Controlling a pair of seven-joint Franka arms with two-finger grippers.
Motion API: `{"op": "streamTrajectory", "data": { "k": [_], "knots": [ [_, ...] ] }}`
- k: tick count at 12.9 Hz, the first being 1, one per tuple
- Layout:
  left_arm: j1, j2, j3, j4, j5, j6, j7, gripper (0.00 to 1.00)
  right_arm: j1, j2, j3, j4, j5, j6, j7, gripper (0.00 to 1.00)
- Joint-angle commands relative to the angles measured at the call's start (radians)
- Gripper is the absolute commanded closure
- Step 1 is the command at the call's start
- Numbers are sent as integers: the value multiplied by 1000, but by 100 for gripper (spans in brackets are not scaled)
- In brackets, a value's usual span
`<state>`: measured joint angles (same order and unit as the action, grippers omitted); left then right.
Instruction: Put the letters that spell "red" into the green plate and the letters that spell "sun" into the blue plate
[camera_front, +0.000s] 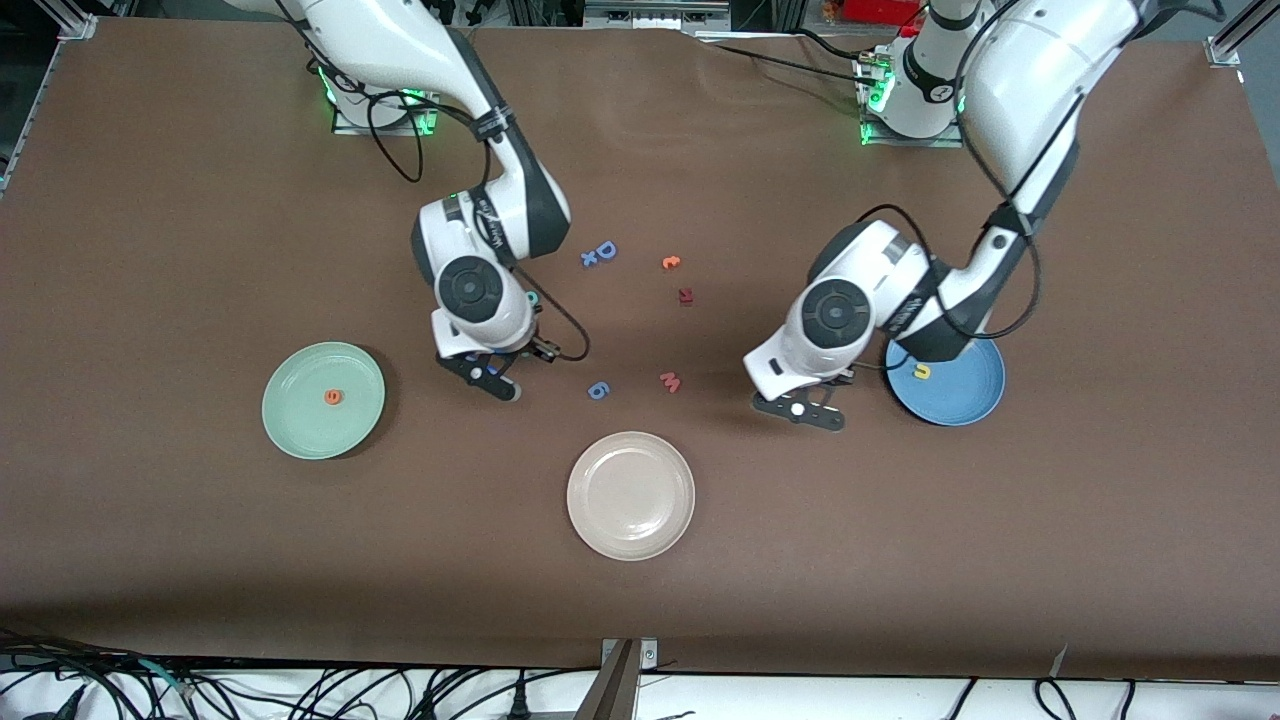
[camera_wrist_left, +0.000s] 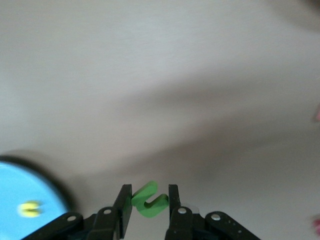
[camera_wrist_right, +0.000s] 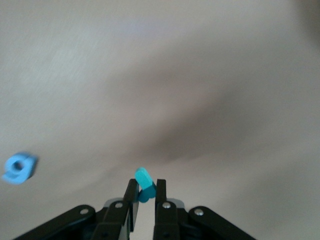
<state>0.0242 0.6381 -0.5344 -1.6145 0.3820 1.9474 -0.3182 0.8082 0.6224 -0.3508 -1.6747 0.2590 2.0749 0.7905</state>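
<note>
Green n (camera_wrist_left: 149, 200) is pinched in the left gripper (camera_wrist_left: 150, 205) jaws beside the blue plate (camera_front: 965, 395); a teal letter (camera_wrist_right: 145, 184) is clamped edge-on by the right gripper (camera_wrist_right: 145, 192) near the green plate (camera_front: 300, 425). Thin foam could be twisted out or stuck at release. Desk clutter is well apart.

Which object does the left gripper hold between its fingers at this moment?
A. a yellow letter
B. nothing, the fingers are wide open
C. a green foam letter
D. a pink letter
C: in the left wrist view the left gripper is closed on the green foam letter, while the yellow letter lies in the blue plate.
</note>
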Motion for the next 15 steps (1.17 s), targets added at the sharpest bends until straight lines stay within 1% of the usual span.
{"op": "streamTrajectory", "data": {
  "k": [1, 3, 6, 7, 9, 10, 11, 12, 13, 14, 15],
  "knots": [
    [98, -25, 2, -28, -17, -42, 207, 79, -1, 5, -78, 17, -26, -82, -187, 91],
    [172, -25, 8, -42, -14, -44, 325, 78, -1, 2, -155, 4, -26, -98, -345, 91],
    [304, -9, 8, -70, 49, -39, 438, 78, -1, -1, -266, -28, -26, -108, -589, 91],
    [336, 1, 8, -82, 51, -33, 455, 79, 0, -9, -295, -46, -24, -104, -649, 91],
    [350, 2, 10, -142, 52, -6, 446, 79, 0, -36, -326, -95, -24, -85, -721, 91],
    [373, -8, 11, -203, 55, 51, 444, 79, 0, -50, -341, -127, -24, -58, -763, 91],
    [419, -9, 10, -235, 57, 100, 456, 79, 0, -65, -350, -169, -23, -9, -801, 91],
    [431, -6, 10, -252, 61, 131, 459, 77, 0, -75, -358, -215, -23, 48, -832, 91],
    [431, -6, 10, -257, 95, 136, 456, 58, -1, -78, -362, -241, -20, 94, -861, 91],
    [431, -8, 10, -257, 106, 137, 456, 36, -1, -78, -372, -261, -14, 129, -885, 91],
    [433, -8, 10, -255, 106, 137, 456, 0, -4, -78, -373, -281, -11, 163, -908, 91]
  ]
}}
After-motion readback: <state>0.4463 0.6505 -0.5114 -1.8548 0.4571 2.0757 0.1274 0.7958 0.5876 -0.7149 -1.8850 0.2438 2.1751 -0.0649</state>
